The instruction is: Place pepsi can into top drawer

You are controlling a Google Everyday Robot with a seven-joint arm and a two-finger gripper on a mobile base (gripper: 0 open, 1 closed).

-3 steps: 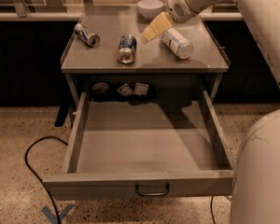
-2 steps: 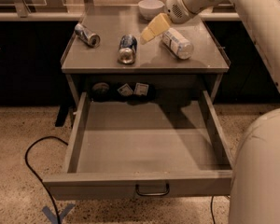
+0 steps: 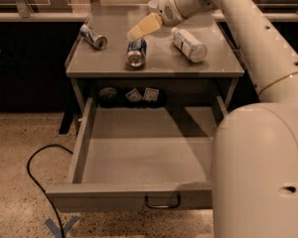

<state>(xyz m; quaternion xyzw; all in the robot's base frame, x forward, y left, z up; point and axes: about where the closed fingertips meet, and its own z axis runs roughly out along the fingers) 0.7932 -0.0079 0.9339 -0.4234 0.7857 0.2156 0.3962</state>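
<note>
The pepsi can (image 3: 136,52) lies on its side on the grey cabinet top (image 3: 213,64). One silver end faces the top's front edge, which runs close below the can in the view, and the can does not overhang it. The gripper (image 3: 144,27) hangs just above and behind the pepsi can's far end, a pale wedge slanting down toward it. Whether it is spread or closed cannot be told, nor whether it touches the can. To the picture's left of the pepsi can, well apart, a silver can (image 3: 93,36) lies slantwise near the top's left edge. To the right of the pepsi can, past a bare strip of top, a clear plastic bottle (image 3: 188,44) lies on its side. Below the pepsi can the top drawer (image 3: 139,152) stands pulled far out toward the camera. Its flat grey floor shows open between the left wall and the right, and a small dark handle (image 3: 162,201) sits in the middle of the front panel. Between the pepsi can and the drawer, in the shadowed recess under the top, sit a dark round thing (image 3: 108,94) and two small pale packets (image 3: 150,93). The white arm (image 3: 258,38) reaches in from the right of the pepsi can, and the robot's wide body (image 3: 260,172) covers the drawer's near right corner — that side is crowded, while the left side is open. Low and left of the pepsi can, a black cable (image 3: 37,170) loops over the speckled floor beside the drawer's left wall, with a blue tape cross (image 3: 62,227) near the front panel's left corner.
</note>
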